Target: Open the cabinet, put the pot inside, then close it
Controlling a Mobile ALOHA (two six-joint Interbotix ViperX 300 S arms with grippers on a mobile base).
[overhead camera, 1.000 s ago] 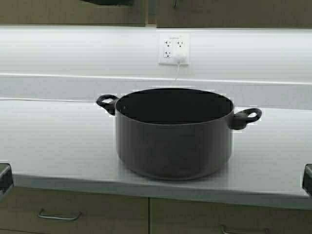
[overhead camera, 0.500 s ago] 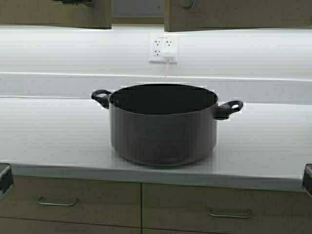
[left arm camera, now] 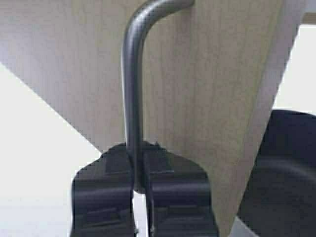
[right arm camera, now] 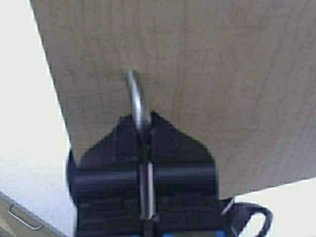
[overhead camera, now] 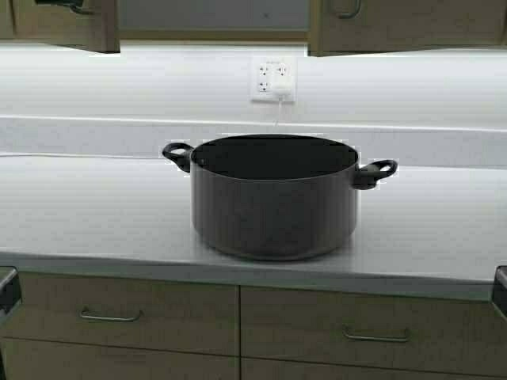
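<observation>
The large dark-grey pot (overhead camera: 273, 210) stands on the white counter (overhead camera: 87, 214), its two black loop handles out to the sides. Above it the cabinet's two tan doors (overhead camera: 87, 28) (overhead camera: 412, 28) are swung apart, showing the pale grey interior (overhead camera: 214, 14). In the left wrist view my left gripper (left arm camera: 140, 187) is shut on the left door's metal bar handle (left arm camera: 132, 89), with the pot (left arm camera: 281, 173) below. In the right wrist view my right gripper (right arm camera: 144, 143) is shut on the right door's handle (right arm camera: 137, 98). Both grippers are almost out of the high view.
A white wall outlet (overhead camera: 273, 77) with a plug and cord sits on the backsplash behind the pot. Tan drawers with bar handles (overhead camera: 111, 315) run under the counter edge. Dark parts of my frame show at the lower corners (overhead camera: 8, 289).
The two cabinet doors have swung wider apart, exposing the interior. The robot has backed away: the pot looks smaller and more of the drawers shows.
</observation>
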